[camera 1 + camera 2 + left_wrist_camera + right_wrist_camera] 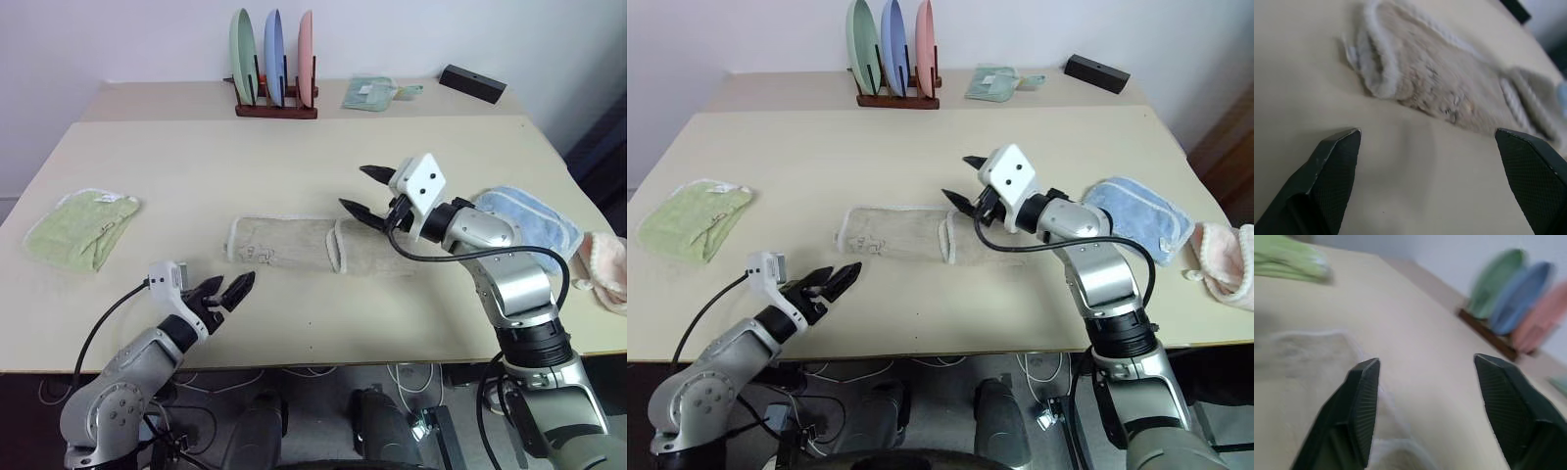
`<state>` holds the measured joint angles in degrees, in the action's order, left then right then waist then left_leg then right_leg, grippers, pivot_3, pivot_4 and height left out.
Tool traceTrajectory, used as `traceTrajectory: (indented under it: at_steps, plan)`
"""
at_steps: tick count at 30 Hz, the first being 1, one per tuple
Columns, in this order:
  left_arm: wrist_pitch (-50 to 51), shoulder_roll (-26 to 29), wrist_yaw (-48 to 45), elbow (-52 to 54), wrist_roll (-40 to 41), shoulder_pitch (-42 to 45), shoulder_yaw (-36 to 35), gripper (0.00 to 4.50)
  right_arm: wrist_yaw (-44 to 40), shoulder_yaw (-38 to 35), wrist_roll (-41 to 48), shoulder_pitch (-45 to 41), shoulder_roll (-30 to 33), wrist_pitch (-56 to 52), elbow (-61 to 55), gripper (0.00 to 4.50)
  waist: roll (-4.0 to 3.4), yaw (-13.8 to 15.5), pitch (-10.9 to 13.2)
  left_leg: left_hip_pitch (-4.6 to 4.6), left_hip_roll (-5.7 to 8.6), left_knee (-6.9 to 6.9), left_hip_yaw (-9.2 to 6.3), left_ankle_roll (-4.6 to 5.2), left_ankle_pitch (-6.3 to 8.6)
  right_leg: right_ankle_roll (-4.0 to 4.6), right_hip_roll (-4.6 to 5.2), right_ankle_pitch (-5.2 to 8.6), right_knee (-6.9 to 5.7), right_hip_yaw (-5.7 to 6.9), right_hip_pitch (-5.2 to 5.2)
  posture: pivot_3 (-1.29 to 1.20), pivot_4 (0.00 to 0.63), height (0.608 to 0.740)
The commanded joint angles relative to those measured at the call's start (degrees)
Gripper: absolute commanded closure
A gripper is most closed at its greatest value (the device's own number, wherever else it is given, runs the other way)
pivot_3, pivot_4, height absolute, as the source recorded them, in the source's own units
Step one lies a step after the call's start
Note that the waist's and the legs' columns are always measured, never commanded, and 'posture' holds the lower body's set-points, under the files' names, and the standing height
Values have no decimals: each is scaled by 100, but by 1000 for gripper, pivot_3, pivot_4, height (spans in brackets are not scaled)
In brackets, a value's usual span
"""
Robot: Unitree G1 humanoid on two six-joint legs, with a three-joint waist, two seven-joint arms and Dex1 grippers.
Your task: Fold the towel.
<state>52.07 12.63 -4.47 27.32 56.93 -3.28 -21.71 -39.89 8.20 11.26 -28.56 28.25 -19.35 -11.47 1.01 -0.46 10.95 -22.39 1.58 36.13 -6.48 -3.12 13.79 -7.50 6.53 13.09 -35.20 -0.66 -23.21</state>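
The towel (294, 245) is beige with white corded edging and lies as a long folded strip in the middle of the table, its right end doubled over at a corded seam (336, 250). My right gripper (361, 191) hovers well above that right end, open, with nothing between its fingers. My left gripper (228, 289) is low near the table's front edge, short of the towel's left end, and is also open and empty. In the left wrist view the towel (1425, 83) lies ahead of the spread fingers (1337, 161). The right wrist view has the towel (1298, 352) below the fingers (1364, 396).
A light green folded towel (78, 227) lies at the left and a light blue towel (529, 217) at the right, beside a pink cloth (607, 269). At the back stand a plate rack (274, 106) with three plates, a small green dustpan-like thing and a black box (472, 83).
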Motion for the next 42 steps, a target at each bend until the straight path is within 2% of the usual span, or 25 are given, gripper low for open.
traceTrajectory:
  at_steps: [1, 6, 13, 14, 16, 20, 21, 23, 28, 36, 40, 42]
  plan:
    - [237, -203, 874, -220, 667, 431, -244, 0, -1, -11, -54, 52, -6, 51, -196, 1675, -2, -8, 1, 0, 1, 1, 1, 0, 0, 0, 0, 0, -1, -1, 0, 0, 150, 740]
    - [279, -675, 1945, -765, 1413, 1198, -242, 0, -14, 102, -41, 291, -56, -2, -481, 1675, -2, -14, 1, 0, 1, -2, 1, -2, -1, -6, -1, -4, -2, -2, -5, 0, 150, 740]
    - [110, -988, 2572, -1322, 1599, 1694, -83, 0, -97, 289, -16, 728, 16, -207, -1044, 1675, -2, 10, 1, -1, 4, -2, 3, -3, -2, -6, 0, -4, 1, -4, -4, 0, 150, 740]
    - [44, -1030, 2582, -1352, 1617, 1730, -95, 398, -108, 315, -45, 808, 46, -236, -1124, 1611, -2, 10, 1, -1, 4, -2, 3, -4, -2, -6, 0, -4, 1, -4, -4, 0, 150, 740]
    - [-43, -1094, 2608, -1370, 1681, 1772, -96, 817, -119, 356, -117, 948, 107, -272, -1247, 1611, -2, 15, 1, -2, 5, -1, 4, -4, -2, 6, 0, 2, 2, -5, -3, 0, 150, 740]
    - [-143, -1126, 2659, -1331, 1764, 1792, -95, 2809, -70, 392, -175, 1126, 134, -360, -1434, 1611, -1, 3, 1, -5, 4, -2, 4, -4, -2, 8, 1, 3, 6, -5, -4, 0, 150, 740]
    - [-171, -1132, 2681, -1327, 1800, 1791, -104, 3455, -62, 396, -180, 1140, 130, -376, -1456, 1611, -1, 1, 1, -5, 4, -2, 4, -4, -2, 8, 1, 4, 6, -5, -4, 0, 150, 740]
    - [-286, -1089, 2643, -1278, 1768, 1796, -124, 4368, -52, 425, -200, 1183, 126, -401, -1488, 1611, -1, -11, 1, -4, 4, -4, 4, -4, -2, 9, 1, 4, 6, -5, -6, 0, 150, 740]
    - [-714, -827, 2322, -990, 1730, 1789, -334, 4445, -75, 489, -283, 1259, 164, -363, -1487, 1611, -1, -10, 2, -5, 4, -5, 4, -4, -2, 10, 0, 5, 7, -5, -7, 0, 150, 740]
    - [-956, 1044, 915, -1032, 1454, 1638, -980, 4445, -104, 474, -333, 1251, 192, -296, -1344, 1611, -1, -23, 4, -7, 0, -12, 7, -4, -2, 13, -4, 6, 6, -7, -16, 0, 150, 740]
    - [-800, 1805, -31, -868, 945, 1713, -421, 4445, -108, 529, -382, 1190, 148, -222, -1184, 1611, 3, 36, 6, -11, 3, -8, 8, -5, -2, 16, 0, 7, 12, -6, -13, 0, 150, 740]
    - [-827, 2133, -639, -640, 483, 1765, 203, 4445, -119, 533, -395, 1157, 128, -191, -1109, 1611, 4, 41, 6, -11, 5, -8, 11, -5, -2, 16, 3, 8, 12, -7, -13, 0, 150, 740]
